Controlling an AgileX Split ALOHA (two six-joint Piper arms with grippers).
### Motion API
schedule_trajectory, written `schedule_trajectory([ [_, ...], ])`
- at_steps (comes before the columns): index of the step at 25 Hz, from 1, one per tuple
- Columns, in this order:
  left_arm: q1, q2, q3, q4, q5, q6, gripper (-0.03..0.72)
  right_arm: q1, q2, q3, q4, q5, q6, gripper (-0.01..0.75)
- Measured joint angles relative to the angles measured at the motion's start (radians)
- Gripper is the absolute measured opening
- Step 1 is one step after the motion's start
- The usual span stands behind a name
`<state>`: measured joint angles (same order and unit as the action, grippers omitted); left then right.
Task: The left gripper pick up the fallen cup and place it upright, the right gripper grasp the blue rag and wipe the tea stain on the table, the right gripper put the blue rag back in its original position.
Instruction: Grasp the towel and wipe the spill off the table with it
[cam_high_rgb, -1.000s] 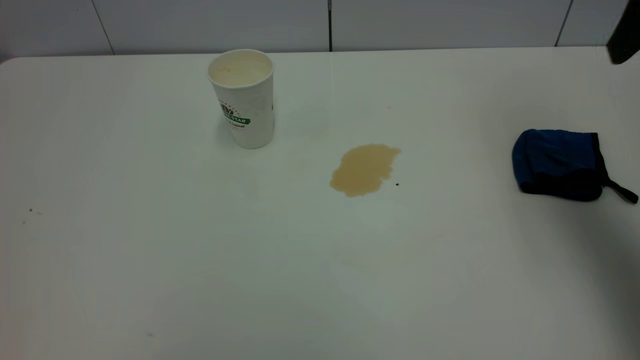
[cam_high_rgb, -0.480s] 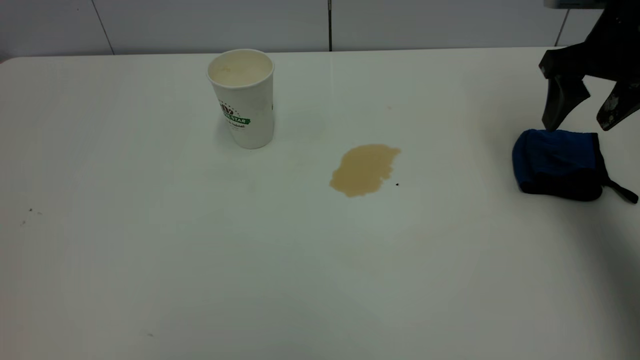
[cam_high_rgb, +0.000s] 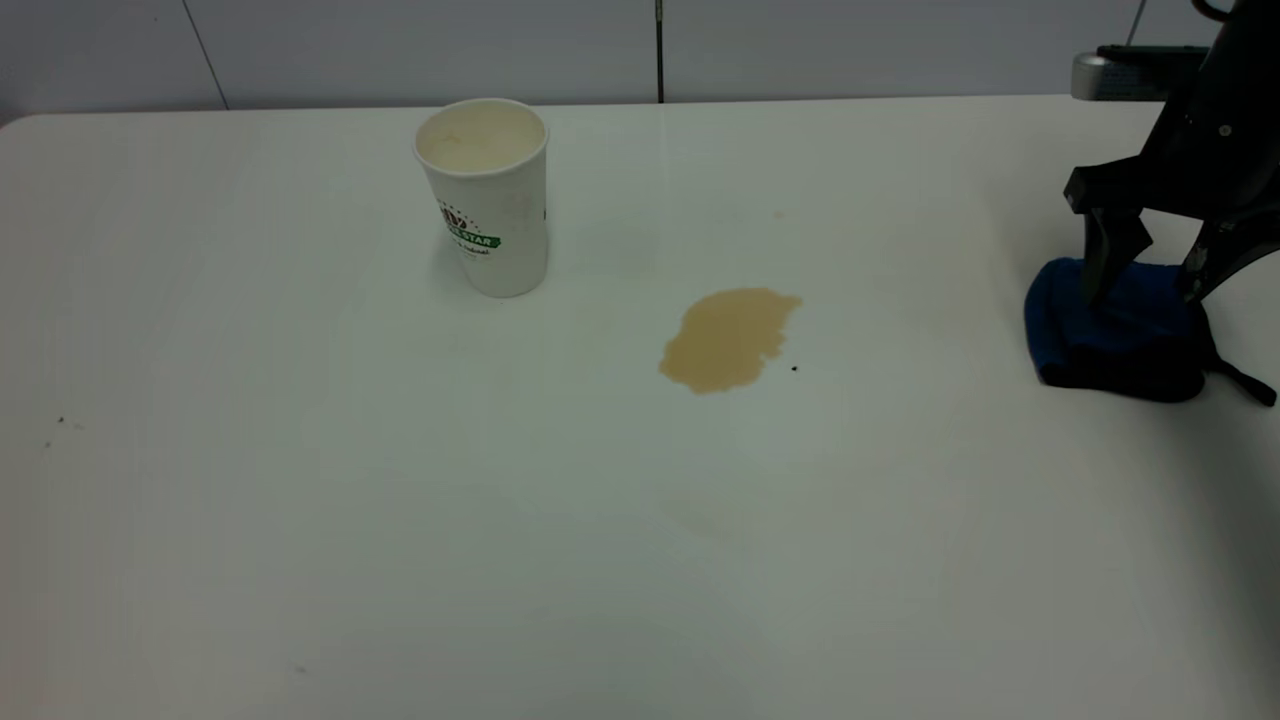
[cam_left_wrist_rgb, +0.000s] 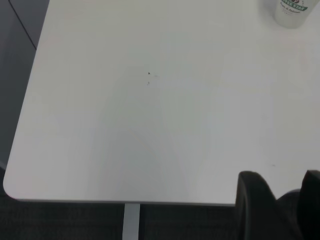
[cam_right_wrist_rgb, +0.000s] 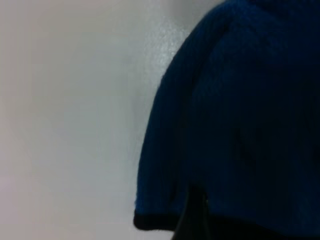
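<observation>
The white cup (cam_high_rgb: 485, 195) stands upright at the back left of the table (cam_high_rgb: 300, 500); its base also shows in the left wrist view (cam_left_wrist_rgb: 292, 10). The light brown tea stain (cam_high_rgb: 728, 338) lies mid-table. The blue rag (cam_high_rgb: 1110, 335) lies at the right edge. My right gripper (cam_high_rgb: 1145, 290) is open, its fingers lowered onto the rag's far side, one on either side of its top. In the right wrist view the rag (cam_right_wrist_rgb: 240, 125) fills the right half of the picture, with one dark finger (cam_right_wrist_rgb: 194, 220) against it. My left gripper (cam_left_wrist_rgb: 282, 192) is open and empty, near the table's left corner, out of the exterior view.
A tiny black speck (cam_high_rgb: 794, 368) lies just right of the stain. A few specks (cam_high_rgb: 60, 421) mark the table's left side. A grey panelled wall (cam_high_rgb: 660, 45) runs behind the table. The table's rounded corner (cam_left_wrist_rgb: 12, 187) shows in the left wrist view.
My right gripper came in from the upper right and dropped down onto the blue rag, fingers open. The cup, the stain and the rag have not moved.
</observation>
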<state>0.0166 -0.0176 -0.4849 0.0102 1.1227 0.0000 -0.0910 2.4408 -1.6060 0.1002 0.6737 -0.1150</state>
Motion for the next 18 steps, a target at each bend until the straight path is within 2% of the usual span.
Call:
schedule_trajectory([
  [6,0.0,0.0,0.0,0.0,0.0,0.0,0.24,-0.012,0.094,-0.079,-0.015,0.023,0.0,0.678],
  [10,0.0,0.0,0.0,0.0,0.0,0.0,0.24,-0.017,0.117,-0.094,-0.013,0.026,0.0,0.611],
  [14,0.0,0.0,0.0,0.0,0.0,0.0,0.24,-0.017,0.12,-0.097,0.006,0.03,0.0,0.455],
  [18,0.0,0.0,0.0,0.0,0.0,0.0,0.24,-0.014,0.121,-0.097,0.061,0.037,0.0,0.19],
])
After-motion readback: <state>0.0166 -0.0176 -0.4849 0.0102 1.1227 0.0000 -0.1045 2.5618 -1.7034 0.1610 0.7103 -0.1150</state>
